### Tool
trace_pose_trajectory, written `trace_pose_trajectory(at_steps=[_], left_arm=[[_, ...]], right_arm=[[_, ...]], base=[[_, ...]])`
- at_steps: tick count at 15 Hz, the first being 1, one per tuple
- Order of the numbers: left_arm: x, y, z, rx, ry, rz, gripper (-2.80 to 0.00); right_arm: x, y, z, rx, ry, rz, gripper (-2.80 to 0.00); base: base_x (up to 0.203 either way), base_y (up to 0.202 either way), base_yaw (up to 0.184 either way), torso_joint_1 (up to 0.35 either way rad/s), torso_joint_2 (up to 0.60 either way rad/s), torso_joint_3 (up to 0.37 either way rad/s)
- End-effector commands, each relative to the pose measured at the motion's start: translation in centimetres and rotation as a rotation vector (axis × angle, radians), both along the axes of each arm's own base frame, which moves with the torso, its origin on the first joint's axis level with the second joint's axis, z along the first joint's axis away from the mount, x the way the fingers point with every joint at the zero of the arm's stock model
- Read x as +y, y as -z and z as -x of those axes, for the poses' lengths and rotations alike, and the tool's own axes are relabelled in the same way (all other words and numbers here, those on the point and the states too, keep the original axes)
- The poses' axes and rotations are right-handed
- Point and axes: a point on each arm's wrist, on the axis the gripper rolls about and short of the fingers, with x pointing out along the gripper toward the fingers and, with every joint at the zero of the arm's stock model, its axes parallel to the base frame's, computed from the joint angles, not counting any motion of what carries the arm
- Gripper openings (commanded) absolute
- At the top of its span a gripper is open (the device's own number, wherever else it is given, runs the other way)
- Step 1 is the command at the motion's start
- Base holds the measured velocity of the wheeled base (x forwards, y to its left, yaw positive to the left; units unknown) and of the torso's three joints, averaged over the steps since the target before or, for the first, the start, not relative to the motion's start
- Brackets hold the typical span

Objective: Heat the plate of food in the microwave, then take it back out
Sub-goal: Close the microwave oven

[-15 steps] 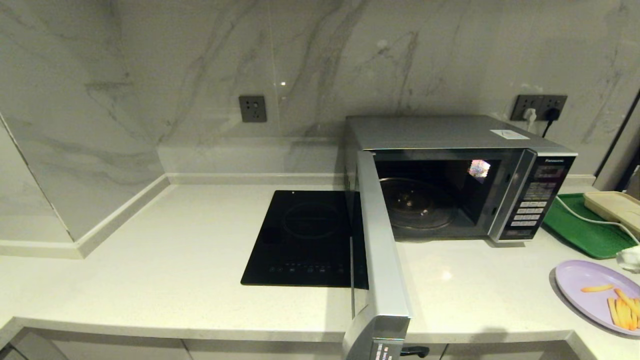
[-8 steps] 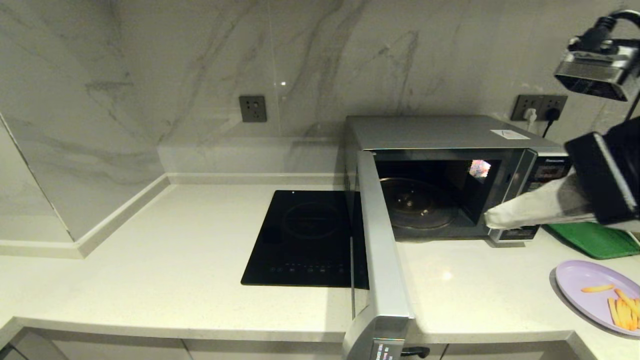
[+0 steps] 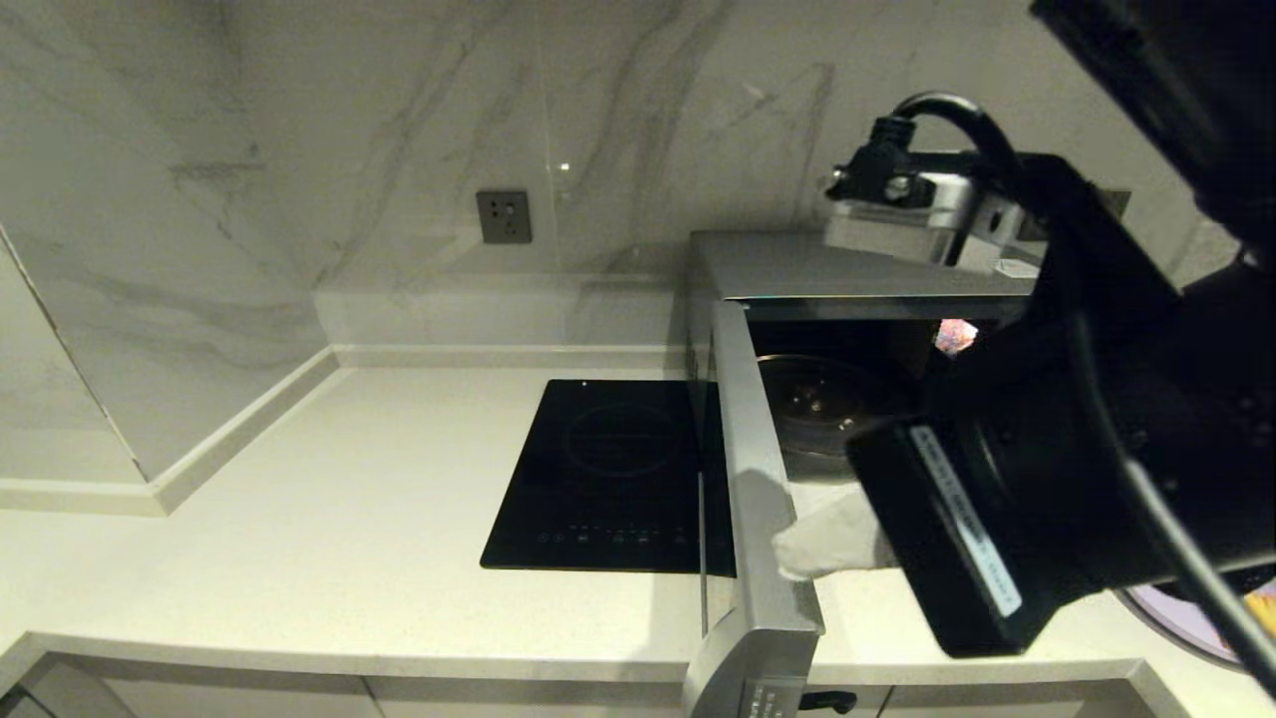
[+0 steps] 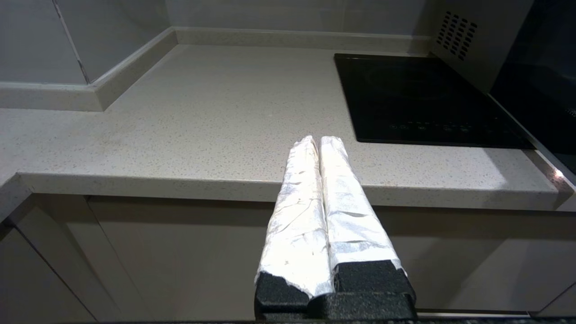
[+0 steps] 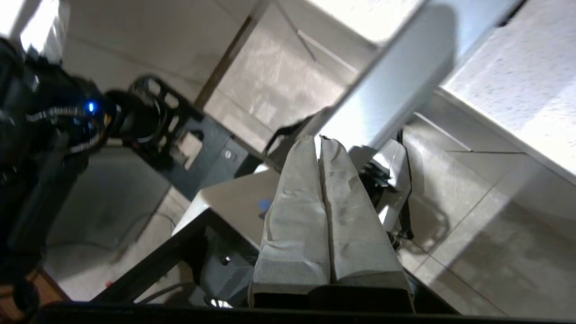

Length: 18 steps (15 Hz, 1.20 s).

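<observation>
I observe the microwave (image 3: 857, 269) standing on the countertop (image 3: 329, 499) against the marble wall, its door (image 3: 758, 499) swung fully open toward me and projecting past the counter's front edge. The glass turntable (image 3: 827, 404) inside is bare. My right arm crosses the front of the oven and hides most of its right half, keypad included. The right gripper (image 3: 788, 548) sits at the inner face of the open door, near its free end; its wrapped fingers (image 5: 321, 202) are pressed together with nothing between them, tips at or just beside the door's silver edge (image 5: 391, 99). I cannot tell whether they actually touch it.

The plate of food (image 3: 1186, 618) lies on the counter to the right of the oven, near the front edge. Only a sliver of its lavender rim shows beneath my right arm, with a trace of the fries (image 3: 1261, 603) at the frame's edge.

The induction cooktop (image 3: 608, 479) lies flat to the left of the oven door. The left gripper (image 4: 315, 148) is held level above counter height in front of the counter edge, left of the cooktop, fingers closed together and empty
</observation>
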Motion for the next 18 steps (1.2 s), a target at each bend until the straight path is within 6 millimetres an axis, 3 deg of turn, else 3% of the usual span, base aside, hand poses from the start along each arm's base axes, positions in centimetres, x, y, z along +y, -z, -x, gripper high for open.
trace_pose_trajectory(at_steps=[1,4,10,18], left_arm=[[0.0,0.0,0.0,-0.002,-0.001,0.001,-2.80],[0.0,0.0,0.0,-0.002,0.000,0.001,-2.80],[0.0,0.0,0.0,-0.001,-0.001,0.001,-2.80],[0.0,0.0,0.0,-0.002,0.000,0.001,-2.80]], right_arm=[[2.6,1.6,0.4,0.012,-0.046,0.059,-2.80],[5.0,2.8,1.3,-0.036,-0.065,0.103,-2.80],[6.1,3.9,0.7,-0.044,-0.037,0.136,-2.80],[4.1,3.8,-1.8,-0.048,0.250,0.117,-2.80]], base=[[0.000,0.000,0.000,0.000,0.00,0.000],[0.000,0.000,0.000,0.000,0.00,0.000],[0.000,0.000,0.000,0.000,0.00,0.000],[0.000,0.000,0.000,0.000,0.00,0.000]])
